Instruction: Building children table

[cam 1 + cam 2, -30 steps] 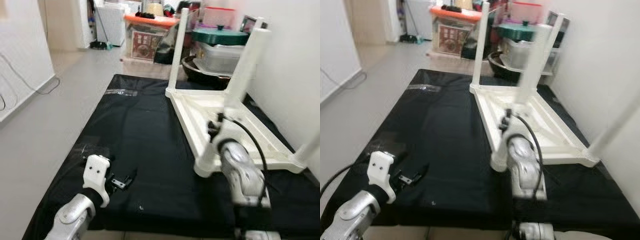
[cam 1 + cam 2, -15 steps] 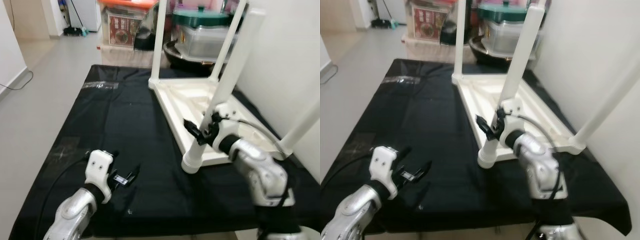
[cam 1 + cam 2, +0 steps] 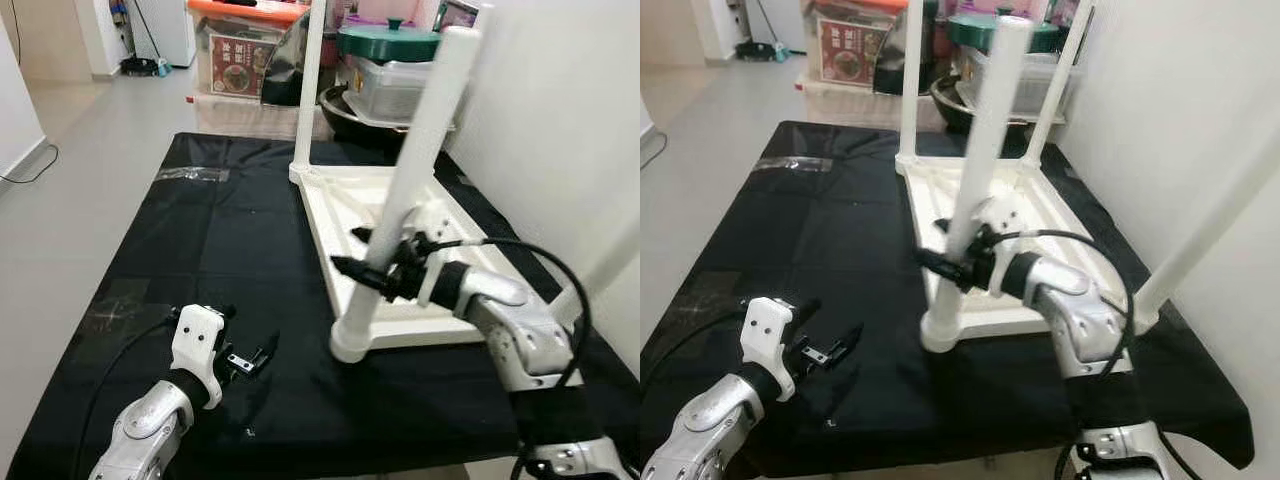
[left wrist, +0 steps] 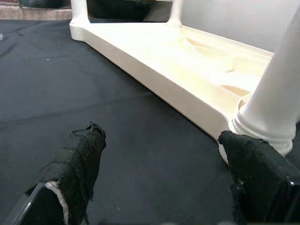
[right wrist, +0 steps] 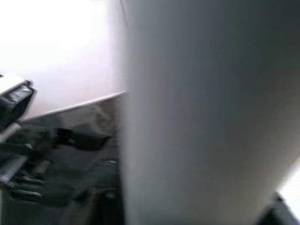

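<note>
a black mat (image 3: 250,250) covered the floor area in front of the robot, w/ grey floor (image 3: 90,130) to its left and a white wall (image 3: 560,120) on the right. upside-down on the mat lay the white children's table top (image 3: 400,225), underside up, near the mat's right half. four legs stood up from its corners: the near-left leg (image 3: 400,210), leaning a bit, base socket at the near-left corner; a far-left and a far-right leg upright; a near-right leg (image 3: 1210,215) slanting up along the wall. behind the mat sat storage clutter: a clear bin w/ green lid (image 3: 388,45) and a box w/ orange lid (image 3: 240,10). right gripper (image 3: 375,268) was at the near-left leg about mid-height, fingers either side of it, but i couldn't tell whether they actually clamped it; right wrist view was mostly a blurred pale column, the leg very close. left gripper (image 3: 250,360) hovered low over the mat's near-left part, well apart from the table, jaws wide and holding nothing; in the left wrist view its fingertips (image 4: 77,161) framed bare mat w/ the table edge and leg base beyond.
</note>
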{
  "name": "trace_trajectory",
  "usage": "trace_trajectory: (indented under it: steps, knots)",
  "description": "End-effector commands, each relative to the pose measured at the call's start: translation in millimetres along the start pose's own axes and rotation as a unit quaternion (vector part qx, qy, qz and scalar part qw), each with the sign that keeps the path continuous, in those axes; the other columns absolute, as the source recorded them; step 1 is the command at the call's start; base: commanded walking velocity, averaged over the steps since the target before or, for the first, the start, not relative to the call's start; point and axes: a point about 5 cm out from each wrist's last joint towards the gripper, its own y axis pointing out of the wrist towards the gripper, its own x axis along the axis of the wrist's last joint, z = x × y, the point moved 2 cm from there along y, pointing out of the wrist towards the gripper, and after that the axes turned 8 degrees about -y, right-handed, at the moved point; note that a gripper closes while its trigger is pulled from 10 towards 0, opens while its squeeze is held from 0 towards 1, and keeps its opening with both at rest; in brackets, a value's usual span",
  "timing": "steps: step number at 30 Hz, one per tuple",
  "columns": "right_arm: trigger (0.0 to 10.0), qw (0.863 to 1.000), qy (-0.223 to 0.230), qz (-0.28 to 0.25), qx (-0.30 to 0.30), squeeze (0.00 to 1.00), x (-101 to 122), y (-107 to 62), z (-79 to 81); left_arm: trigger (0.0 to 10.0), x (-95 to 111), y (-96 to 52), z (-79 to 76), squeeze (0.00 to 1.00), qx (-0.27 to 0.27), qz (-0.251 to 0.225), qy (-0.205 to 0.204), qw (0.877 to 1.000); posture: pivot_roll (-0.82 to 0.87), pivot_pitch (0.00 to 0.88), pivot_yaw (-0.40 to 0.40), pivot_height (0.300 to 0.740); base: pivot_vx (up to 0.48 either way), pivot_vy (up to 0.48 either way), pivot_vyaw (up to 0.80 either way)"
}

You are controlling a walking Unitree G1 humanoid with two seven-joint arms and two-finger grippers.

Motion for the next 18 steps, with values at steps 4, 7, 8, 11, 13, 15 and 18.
trace_trajectory:
  steps: [4,7,8,11,13,15,18]
  knots:
    - [0.0,0.945,0.050,0.149,-0.285,0.00,-55.9,-5.1,-38.5,10.0,-3.3,-1.5,-4.5,0.00,-0.008,0.005,0.000,1.000,0.10,0.000,-0.136,0.740,0.000,0.000,0.00]
    - [0.0,0.839,0.095,0.227,-0.485,0.00,-80.6,-46.0,-55.1,10.0,-2.1,-1.2,-4.8,0.00,-0.008,0.003,0.000,1.000,0.09,0.000,-0.133,0.740,0.000,0.000,0.00]
    - [0.0,0.798,0.113,0.244,-0.540,0.00,-87.4,-63.3,-54.1,10.0,-1.9,-1.5,-4.8,0.00,-0.009,0.003,-0.001,1.000,0.08,0.000,-0.132,0.740,0.000,0.000,0.00]
    - [0.0,0.753,0.110,0.254,-0.597,0.00,-87.0,-85.7,-42.7,10.0,-3.7,-1.9,-5.1,0.00,-0.010,0.006,0.001,1.000,0.08,0.000,-0.131,0.740,0.000,0.000,0.00]
    - [0.0,0.743,0.106,0.256,-0.610,0.00,-79.3,-88.7,-27.9,10.0,-3.7,-2.3,-4.3,0.00,-0.009,0.006,0.001,1.000,0.08,0.000,-0.129,0.740,0.000,0.000,0.00]
    - [10.0,0.815,0.085,0.215,-0.531,0.00,-61.2,-56.9,-14.5,10.0,-2.8,-3.5,-4.7,0.00,-0.008,0.004,-0.003,1.000,0.08,0.000,-0.128,0.740,0.000,0.000,0.00]
    - [10.0,0.850,0.089,0.169,-0.490,0.63,-48.1,-40.6,-11.7,10.0,-4.4,-4.1,-5.8,0.00,-0.011,0.007,-0.004,1.000,0.07,0.000,-0.120,0.740,0.000,0.000,0.00]
